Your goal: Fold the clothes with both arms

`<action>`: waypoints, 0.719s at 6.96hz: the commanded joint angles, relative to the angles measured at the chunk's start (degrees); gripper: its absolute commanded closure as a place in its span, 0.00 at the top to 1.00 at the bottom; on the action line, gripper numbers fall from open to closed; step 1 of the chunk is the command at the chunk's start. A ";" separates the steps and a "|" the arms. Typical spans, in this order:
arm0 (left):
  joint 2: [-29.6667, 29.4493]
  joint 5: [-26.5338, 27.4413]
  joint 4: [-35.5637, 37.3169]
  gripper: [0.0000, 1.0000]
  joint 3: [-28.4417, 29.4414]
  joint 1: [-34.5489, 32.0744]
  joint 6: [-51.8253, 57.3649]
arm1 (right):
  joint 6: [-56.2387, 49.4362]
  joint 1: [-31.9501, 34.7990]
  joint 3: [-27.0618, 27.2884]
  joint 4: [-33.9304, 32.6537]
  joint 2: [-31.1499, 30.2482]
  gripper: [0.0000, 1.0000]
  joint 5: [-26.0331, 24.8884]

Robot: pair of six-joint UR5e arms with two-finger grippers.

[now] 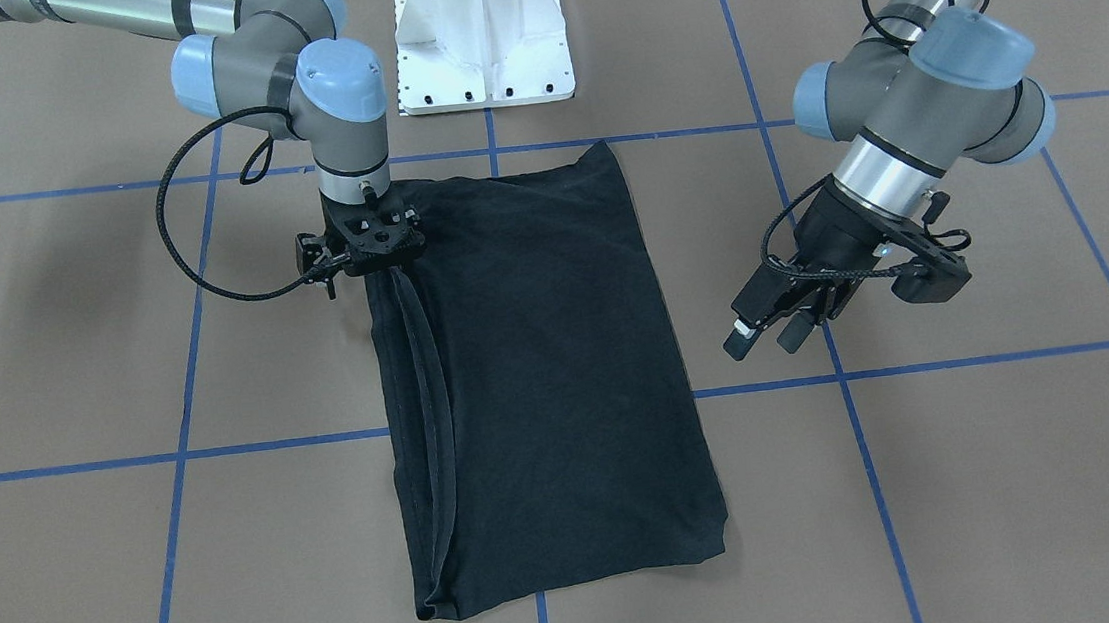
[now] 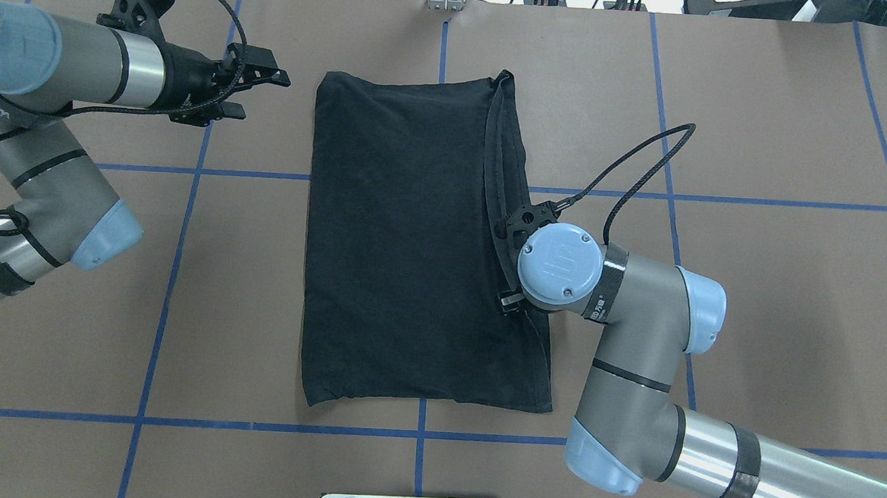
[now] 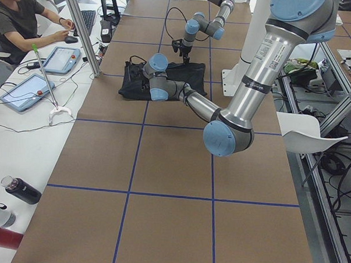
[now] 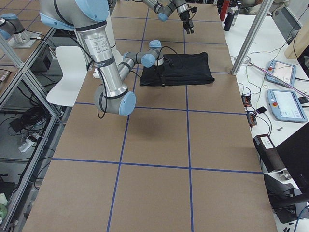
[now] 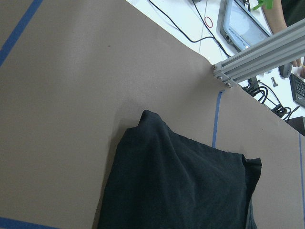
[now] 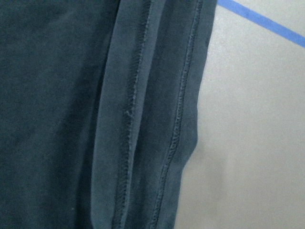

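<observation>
Lying flat in the middle of the front-facing view, the black T-shirt (image 1: 540, 373) was a tall rectangle on the brown table (image 1: 980, 475). Its doubled hems (image 1: 424, 363) ran down the left edge of the cloth. No logo showed on the side you could see. You would have judged it light, soft and limp. Cotton like this sags between two holds, drags on the tabletop and lets its layers slip apart, so nothing stiff would carry a fold over for you. The stitched hems and the corners looked like the best places to take it, pinching every layer at once and lifting both ends together to keep the edge straight.

Your right gripper (image 1: 375, 262) stood upright at the upper left corner of the cloth, right on the hemmed edge. Its wrist camera showed only hems and table, and from overhead the wrist hid most of the fingers. They were wide open, not clenched on fabric. Your left gripper (image 1: 764, 338) hung at the right of the view, well apart from the shirt, its fingers spread and holding nothing.
</observation>
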 commanded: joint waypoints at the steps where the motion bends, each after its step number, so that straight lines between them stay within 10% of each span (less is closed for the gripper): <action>1: -0.15 0.07 0.00 1.00 -0.09 0.35 -1.04 | -1.13 1.72 0.00 -0.24 -0.13 1.00 0.62; 5: -0.24 -0.02 0.00 1.00 -0.18 0.35 -1.04 | -1.57 2.17 -0.09 -0.07 -1.80 1.00 1.06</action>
